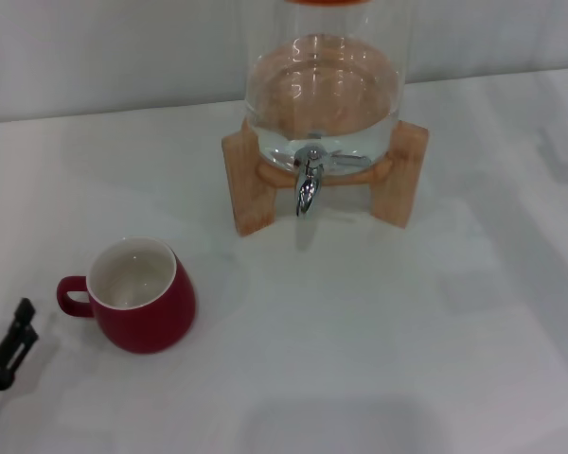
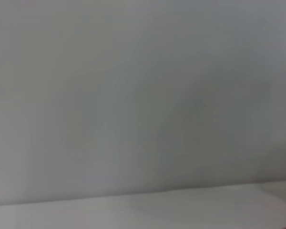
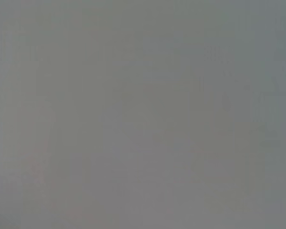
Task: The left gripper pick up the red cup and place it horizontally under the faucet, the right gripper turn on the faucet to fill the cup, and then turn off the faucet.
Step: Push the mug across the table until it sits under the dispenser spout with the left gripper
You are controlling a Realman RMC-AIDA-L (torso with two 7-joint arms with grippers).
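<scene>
Head view | red cup (image 1: 142, 303) upright, handle toward left gripper (image 1: 8, 348) | gripper's spread: cannot tell

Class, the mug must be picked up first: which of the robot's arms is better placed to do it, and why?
Left. The left gripper shows at the table's near left edge, just beside the red cup, whose handle points toward it. The right gripper is not in view, so it is probably farther off.
</scene>
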